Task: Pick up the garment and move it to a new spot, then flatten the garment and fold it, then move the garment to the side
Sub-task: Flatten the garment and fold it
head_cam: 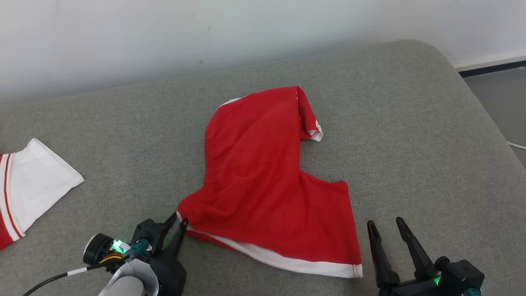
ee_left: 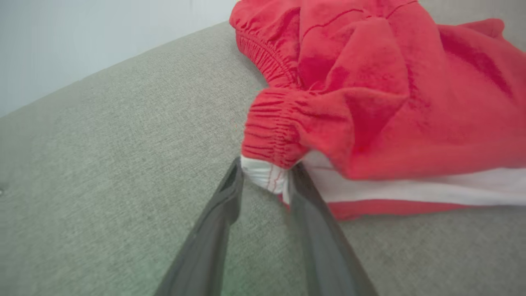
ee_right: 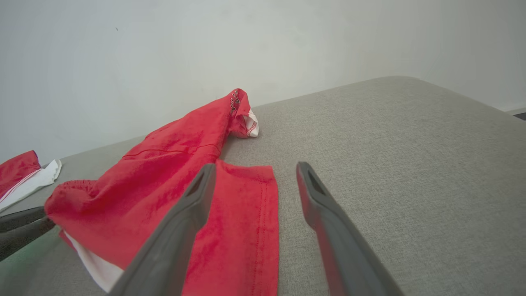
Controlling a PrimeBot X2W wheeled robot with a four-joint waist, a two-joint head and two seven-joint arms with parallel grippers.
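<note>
A pair of red shorts (head_cam: pixel 267 181) with white trim lies crumpled on the grey cushion (head_cam: pixel 411 135), one leg folded back toward the wall. My left gripper (head_cam: pixel 179 220) is closing on the white corner by the elastic waistband (ee_left: pixel 267 174), at the garment's near left end. My right gripper (head_cam: pixel 385 225) stands open just right of the near leg hem (ee_right: pixel 246 213), both fingers over the grey cushion, nothing between its fingers. In the right wrist view the left arm's fingers (ee_right: pixel 20 224) meet the bunched waistband at the far left.
A second red and white garment (head_cam: pixel 28 189) lies at the cushion's left edge. A pale wall (head_cam: pixel 164 33) runs along the back. The cushion's right edge drops to a grey floor (head_cam: pixel 501 94) with a white cable.
</note>
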